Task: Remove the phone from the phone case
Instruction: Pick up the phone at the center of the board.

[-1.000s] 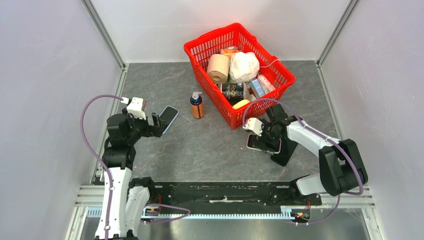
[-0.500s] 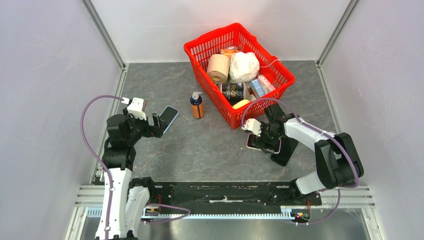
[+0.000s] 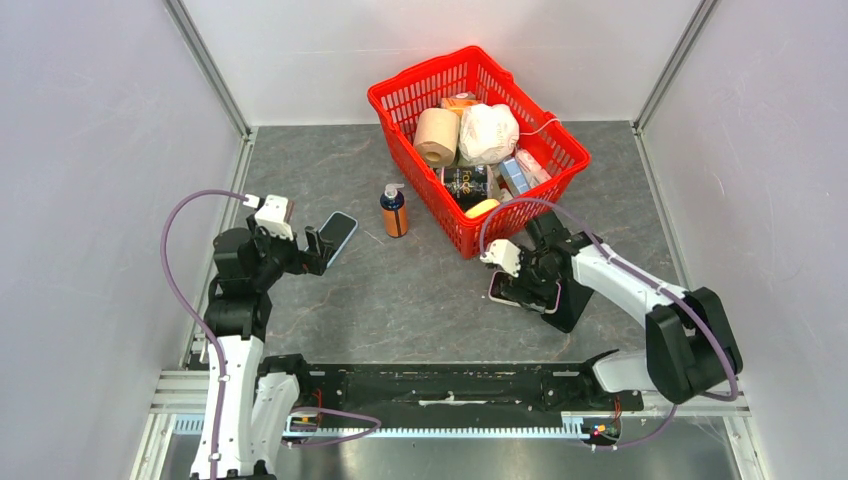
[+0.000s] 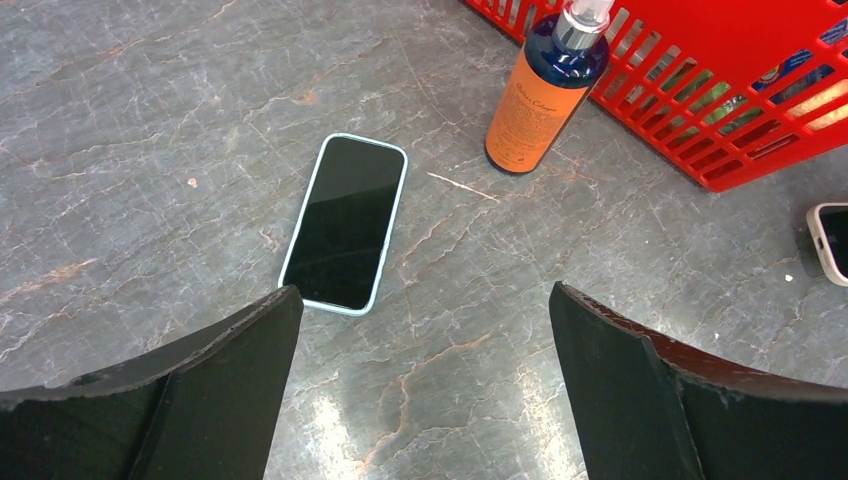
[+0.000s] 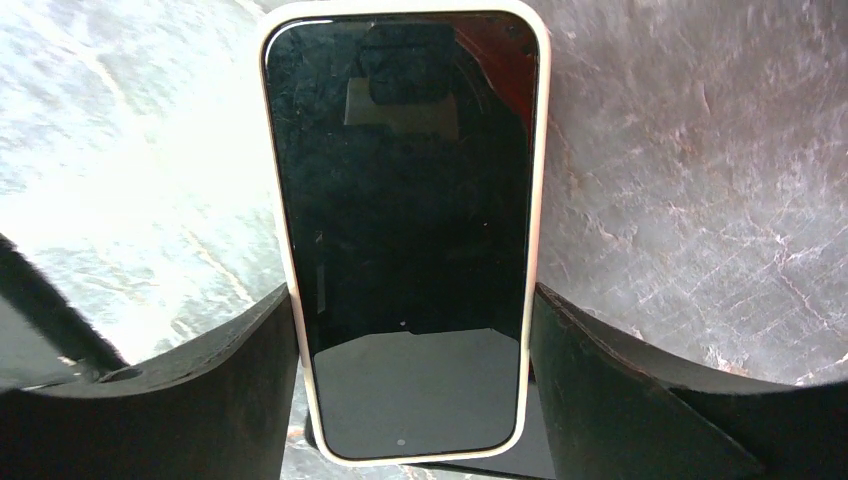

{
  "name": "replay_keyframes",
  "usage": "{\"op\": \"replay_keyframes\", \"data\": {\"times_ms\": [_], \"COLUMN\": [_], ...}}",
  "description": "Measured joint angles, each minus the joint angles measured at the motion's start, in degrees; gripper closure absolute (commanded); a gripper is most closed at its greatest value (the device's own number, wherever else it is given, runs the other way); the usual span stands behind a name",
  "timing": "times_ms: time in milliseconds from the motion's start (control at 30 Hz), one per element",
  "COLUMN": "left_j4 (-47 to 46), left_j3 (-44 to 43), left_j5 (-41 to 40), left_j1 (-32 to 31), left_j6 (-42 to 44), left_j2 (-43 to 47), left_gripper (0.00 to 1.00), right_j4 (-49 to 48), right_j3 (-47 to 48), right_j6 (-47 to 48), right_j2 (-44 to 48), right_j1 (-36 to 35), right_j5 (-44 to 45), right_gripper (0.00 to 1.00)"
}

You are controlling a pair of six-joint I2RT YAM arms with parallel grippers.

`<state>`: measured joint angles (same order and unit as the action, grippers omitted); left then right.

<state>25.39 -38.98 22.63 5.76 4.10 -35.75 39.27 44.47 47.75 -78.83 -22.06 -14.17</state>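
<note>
Phone (image 5: 400, 230) sits in its cream case (image 5: 283, 200) just in front of the red basket (image 3: 470, 80). The right gripper (image 5: 412, 300) looks clamped on its long edges, though actual contact is hard to confirm. Left gripper (image 4: 425, 295) hangs wide open over a blue-cased phone (image 4: 345, 222).

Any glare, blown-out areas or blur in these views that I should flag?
Right wrist: the table left of the cased phone is blown out white, and the screen mirrors something red at top right. Left wrist: sharp, only mild glare patches on the table near the bottom. Top external: evenly lit, soft shadows, no blur.
</note>
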Motion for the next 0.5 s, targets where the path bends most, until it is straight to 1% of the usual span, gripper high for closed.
{"op": "replay_keyframes", "data": {"times_ms": [200, 300, 400, 500], "left_j4": [-0.22, -0.22, -0.17, 0.22], "left_j3": [-0.44, -1.70, -3.06, -4.92], "left_j5": [0.04, 0.31, 0.59, 1.44], "left_j1": [0.02, 0.02, 0.00, 0.00], "left_j6": [-0.04, -0.07, -0.15, -0.44], "left_j2": [-2.36, -4.48, -6.01, -7.78], "left_gripper": [0.00, 0.00, 0.00, 0.00], "right_j4": [2.21, 2.23, 1.27, -1.70], "right_j3": [0.81, 2.23, 4.59, 7.56], "right_j6": [-4.20, -7.06, -9.79, -12.55], "right_j2": [2.95, 2.84, 1.36, -2.03], "right_j1": [-6.25, -11.32, -16.74, -22.80], "right_j5": [-0.55, -0.15, 0.79, 2.47], "right_gripper": [0.87, 0.89, 0.90, 0.91]}}
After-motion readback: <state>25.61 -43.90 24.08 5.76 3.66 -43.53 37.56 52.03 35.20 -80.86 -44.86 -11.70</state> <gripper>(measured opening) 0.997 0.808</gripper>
